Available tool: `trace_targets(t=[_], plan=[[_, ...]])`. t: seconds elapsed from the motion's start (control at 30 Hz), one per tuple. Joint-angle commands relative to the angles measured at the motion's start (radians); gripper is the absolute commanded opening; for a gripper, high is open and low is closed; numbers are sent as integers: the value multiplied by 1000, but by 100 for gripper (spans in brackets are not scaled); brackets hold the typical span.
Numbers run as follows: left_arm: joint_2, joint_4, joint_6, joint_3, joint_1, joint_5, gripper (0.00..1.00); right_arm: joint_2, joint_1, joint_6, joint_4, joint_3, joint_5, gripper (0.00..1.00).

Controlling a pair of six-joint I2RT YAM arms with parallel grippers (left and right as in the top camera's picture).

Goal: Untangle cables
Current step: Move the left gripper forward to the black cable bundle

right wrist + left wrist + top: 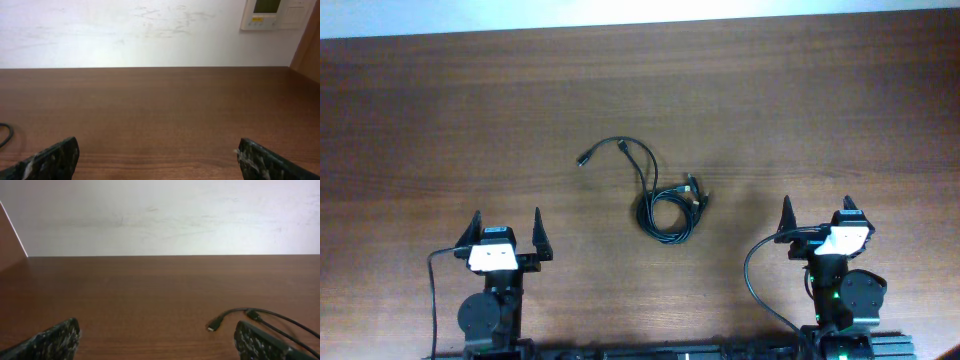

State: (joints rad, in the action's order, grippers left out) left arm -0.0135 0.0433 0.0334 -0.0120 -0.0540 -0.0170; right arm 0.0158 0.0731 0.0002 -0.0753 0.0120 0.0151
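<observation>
From overhead, a dark brown wood-grain counter point(440, 110) fills nearly the whole view, with a pale strip along its 12 o'clock edge. The cables point(692, 194) lie near the middle as a loose black coil, and a strand runs off toward 11 o'clock to a small plug. The left hand point(507, 214) sits at 8 o'clock and the right hand point(817, 203) at 4 o'clock. Both have their fingers spread wide, hold nothing, and are well apart from the coil.

The left wrist view shows bare counter running to a scuffed off-white wall point(165, 215). A brown panel point(9, 242) stands at 10 o'clock, and cable ends lie at 4 o'clock.

In the right wrist view the same wall carries a pale control box point(270, 12) at 1 o'clock. A wooden edge point(309, 45) is at 2 o'clock. A short curve of cable shows at 8 o'clock.
</observation>
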Motion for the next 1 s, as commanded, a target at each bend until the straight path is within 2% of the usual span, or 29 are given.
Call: trace_targets(t=[0.0,0.13,0.17,0.2,0.23,0.43,0.67,0.87,0.97], plan=[[7,3,-12,3,-8,2,99,-12,-1,5,-4,-6,-12,99],[8,-27,-57,3,-8,-238,99,-12,-1,5,-5,-6,-12,99],[7,-20,-99,3,-8,-260,99,-12,-1,5,-5,-6,-12,99],[6,19,-204,3,-8,-278,99,-12,-1,5,-4,-6,-12,99],[-2,16,-233,2,-8,-288,99,-12,-1,5,-5,-6,-12,99],[-40,18,-300,-4,-8,-378,99,-12,-1,5,-5,-6,-12,99],[-50,18,-313,-26,-8,-375,99,-12,-1,5,-5,-6,-12,99],[-75,17,-309,-111,-8,-248,99,-12,-1,5,-4,-6,-12,99],[-128,18,-285,-159,-8,-243,99,-12,-1,5,-4,-6,-12,99]])
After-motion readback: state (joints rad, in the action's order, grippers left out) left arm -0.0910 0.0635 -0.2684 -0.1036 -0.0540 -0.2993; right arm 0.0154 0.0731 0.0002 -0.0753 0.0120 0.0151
